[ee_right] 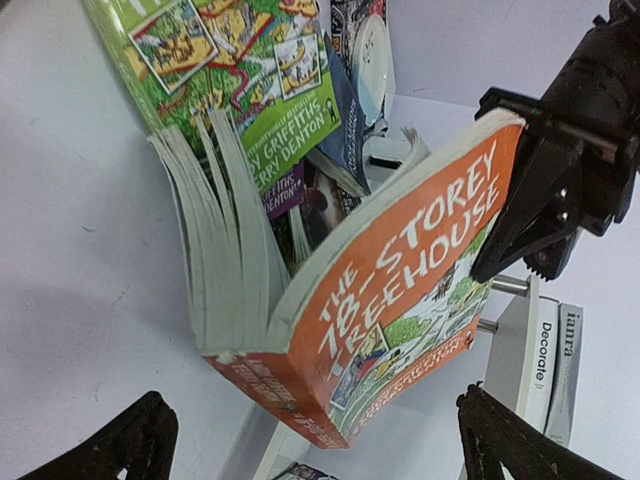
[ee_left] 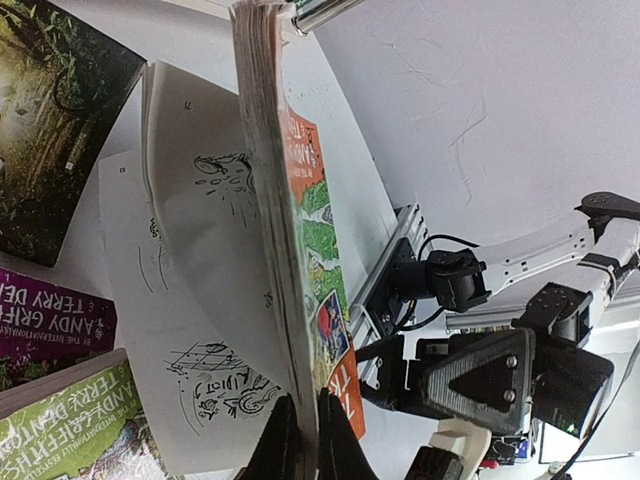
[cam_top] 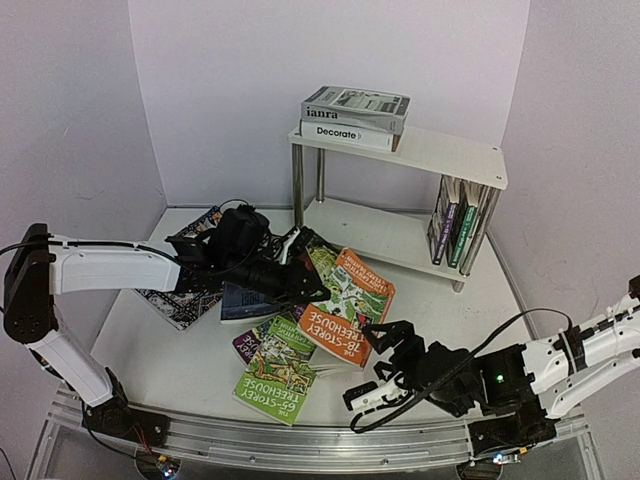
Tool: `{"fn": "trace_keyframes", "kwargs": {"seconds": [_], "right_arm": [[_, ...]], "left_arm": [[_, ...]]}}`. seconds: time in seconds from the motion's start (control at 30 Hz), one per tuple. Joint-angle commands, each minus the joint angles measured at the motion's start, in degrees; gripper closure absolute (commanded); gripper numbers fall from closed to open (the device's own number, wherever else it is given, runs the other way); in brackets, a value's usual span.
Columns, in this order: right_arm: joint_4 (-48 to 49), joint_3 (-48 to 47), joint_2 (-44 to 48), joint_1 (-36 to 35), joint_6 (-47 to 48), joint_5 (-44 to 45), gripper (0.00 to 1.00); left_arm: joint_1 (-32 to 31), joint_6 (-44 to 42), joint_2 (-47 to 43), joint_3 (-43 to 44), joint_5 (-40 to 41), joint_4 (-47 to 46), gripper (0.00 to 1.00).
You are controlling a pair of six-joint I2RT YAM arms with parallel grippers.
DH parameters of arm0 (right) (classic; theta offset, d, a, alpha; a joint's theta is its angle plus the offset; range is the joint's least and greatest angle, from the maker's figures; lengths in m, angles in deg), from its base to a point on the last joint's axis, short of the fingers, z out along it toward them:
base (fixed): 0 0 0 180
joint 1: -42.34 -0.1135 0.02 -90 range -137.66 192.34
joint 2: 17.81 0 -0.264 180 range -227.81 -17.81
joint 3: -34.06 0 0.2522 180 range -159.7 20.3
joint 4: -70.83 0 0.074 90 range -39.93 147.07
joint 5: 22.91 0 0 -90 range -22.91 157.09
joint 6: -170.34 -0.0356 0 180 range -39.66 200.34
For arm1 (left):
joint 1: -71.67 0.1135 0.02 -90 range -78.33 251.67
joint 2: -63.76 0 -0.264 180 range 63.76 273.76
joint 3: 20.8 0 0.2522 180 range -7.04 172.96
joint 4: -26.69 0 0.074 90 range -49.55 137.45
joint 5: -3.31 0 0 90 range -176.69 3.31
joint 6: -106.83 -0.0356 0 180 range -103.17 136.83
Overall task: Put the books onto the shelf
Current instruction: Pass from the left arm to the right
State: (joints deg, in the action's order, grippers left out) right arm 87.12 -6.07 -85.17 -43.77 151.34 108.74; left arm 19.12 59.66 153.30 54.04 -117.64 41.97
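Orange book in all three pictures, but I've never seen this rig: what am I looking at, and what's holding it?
Two robot arms are bolted at the near edge of a table. The wide picture looks down from above and behind them; the other two come from a camera on each wrist. The left hand is shut on the edge of the orange book, tilted up with pages fanning. The right hand is open and empty, near that book. A green book and others lie on the table. The shelf carries two books flat on top, more upright below.
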Motion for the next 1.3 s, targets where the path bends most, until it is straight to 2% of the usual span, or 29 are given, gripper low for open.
{"fn": "trace_keyframes", "kwargs": {"seconds": [0.0, 0.1, 0.4, 0.67, 0.73, 0.87, 1.0, 1.1, 1.27], "right_arm": [[3.4, 1.3, 4.0, 6.5, 1.8, -3.7, 0.02], [3.3, 3.7, 3.8, 10.0, 5.7, -7.1, 0.02], [3.3, 1.7, 0.4, 17.0, 3.8, -10.2, 0.02], [2.7, 1.3, 0.2, 17.1, 4.7, -15.1, 0.02], [5.7, 2.9, 0.2, 16.5, 7.5, -16.2, 0.02], [19.0, 6.7, -1.7, 16.2, 13.2, -17.2, 0.04], [20.2, 5.1, -5.1, 16.2, 13.7, -16.5, 0.06], [23.1, 4.7, -7.8, 16.3, 15.0, -16.7, 0.11], [25.5, 3.8, -9.9, 16.5, 15.4, -16.9, 0.29]], "left_arm": [[0.7, -2.0, -3.1, 0.0, -0.7, -3.1, 1.00], [0.7, -2.3, -3.3, -0.3, -1.3, -3.1, 1.00], [0.7, -5.8, -2.5, 0.1, -5.2, -1.9, 1.00], [0.8, -8.8, -1.7, 0.6, -6.6, 1.5, 1.00], [0.8, -9.5, -1.4, 1.0, -7.0, 1.8, 1.00], [1.1, -10.3, -1.1, 1.4, -7.8, 2.1, 1.00], [1.5, -11.0, -0.6, 1.3, -8.3, 2.3, 1.00], [1.8, -11.4, -0.1, 1.3, -9.2, 2.4, 1.00], [2.1, -11.9, 0.4, 1.2, -9.6, 2.7, 1.00]]}}
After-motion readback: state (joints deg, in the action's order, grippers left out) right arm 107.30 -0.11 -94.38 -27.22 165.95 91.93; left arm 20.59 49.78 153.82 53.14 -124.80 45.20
